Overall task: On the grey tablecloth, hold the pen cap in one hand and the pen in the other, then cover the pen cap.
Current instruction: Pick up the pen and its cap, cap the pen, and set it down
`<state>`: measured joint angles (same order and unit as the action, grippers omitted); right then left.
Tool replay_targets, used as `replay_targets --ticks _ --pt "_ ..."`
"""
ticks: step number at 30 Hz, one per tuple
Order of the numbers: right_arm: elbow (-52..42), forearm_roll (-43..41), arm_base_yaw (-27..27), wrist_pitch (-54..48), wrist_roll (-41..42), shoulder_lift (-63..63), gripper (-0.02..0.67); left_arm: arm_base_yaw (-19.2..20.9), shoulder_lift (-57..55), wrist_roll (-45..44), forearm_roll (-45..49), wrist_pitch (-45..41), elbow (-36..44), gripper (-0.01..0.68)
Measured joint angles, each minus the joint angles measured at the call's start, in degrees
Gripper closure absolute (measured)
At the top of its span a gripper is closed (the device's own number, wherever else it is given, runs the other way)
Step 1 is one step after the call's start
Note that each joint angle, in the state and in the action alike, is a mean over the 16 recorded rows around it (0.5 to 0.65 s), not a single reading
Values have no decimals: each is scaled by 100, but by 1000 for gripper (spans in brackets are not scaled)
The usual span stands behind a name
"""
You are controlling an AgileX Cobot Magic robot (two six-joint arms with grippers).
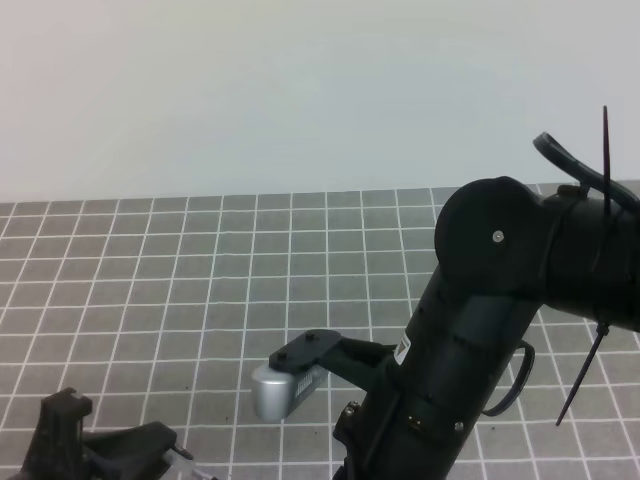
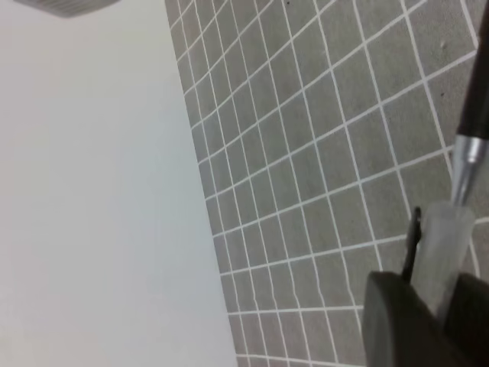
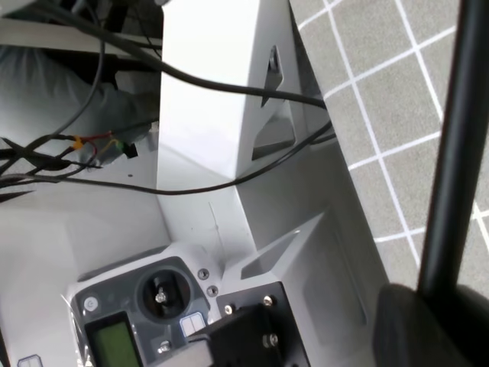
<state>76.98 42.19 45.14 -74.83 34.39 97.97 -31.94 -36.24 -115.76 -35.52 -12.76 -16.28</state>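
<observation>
1. We see the pen cap (image 2: 442, 245) pinched in the left pincer (image 2: 428, 306), its jaws set narrow around the cap's lower end; here the cap looks like a pale, translucent tube with a slim dark clip along one side, its open mouth pointing up.
2. We see the pen (image 2: 475, 122) above the grey tablecloth (image 2: 321, 153), its silvery tip right at the cap's mouth; whether it has entered we cannot tell.
3. In the right wrist view the pen (image 3: 452, 153) runs as a stiff black rod into the right pincer (image 3: 420, 325), which is closed on its lower part.
4. We judge both pieces light, rigid and smooth, so they may twist or slip under an off-axis push.
5. We would hold the pen on its barrel near the tip end, and the cap low, leaving the mouth free.
</observation>
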Motion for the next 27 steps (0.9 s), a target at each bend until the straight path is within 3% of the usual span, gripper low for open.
replay_targets --ticks 27 --pt "2 155 0 4 113 19 652 4 0 -134 136 -234 1 594"
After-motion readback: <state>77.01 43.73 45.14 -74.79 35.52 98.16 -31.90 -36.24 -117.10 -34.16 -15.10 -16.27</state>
